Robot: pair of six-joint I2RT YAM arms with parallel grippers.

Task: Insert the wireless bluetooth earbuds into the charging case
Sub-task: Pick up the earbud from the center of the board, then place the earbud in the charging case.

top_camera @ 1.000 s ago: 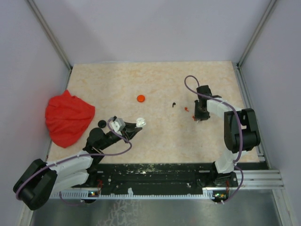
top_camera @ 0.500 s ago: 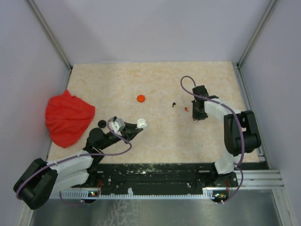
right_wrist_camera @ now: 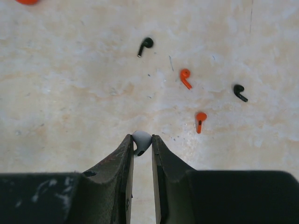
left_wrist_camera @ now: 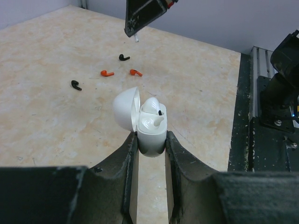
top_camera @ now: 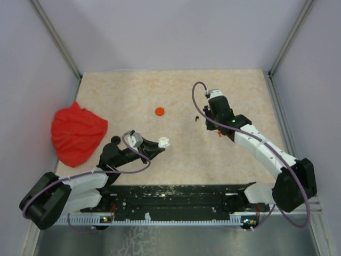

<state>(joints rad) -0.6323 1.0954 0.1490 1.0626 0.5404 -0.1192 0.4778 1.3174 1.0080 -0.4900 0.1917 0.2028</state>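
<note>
— So, what's hard to make out?
— Most of the white earbud [right_wrist_camera: 141, 138]. Only its rounded head shows above my right gripper [right_wrist_camera: 141, 141], bottom centre of that wrist view; the stem is hidden. The charging case [left_wrist_camera: 150, 133] has its base buried too.
— And the grips?
— Right fingers are nearly together, pinching that bud. My left gripper [left_wrist_camera: 151, 142] clamps the case at centre frame, lid [left_wrist_camera: 125, 108] open, something white seated inside. Two black and two orange earbuds [right_wrist_camera: 185, 78] lie loose on the table [right_wrist_camera: 70, 93].
</note>
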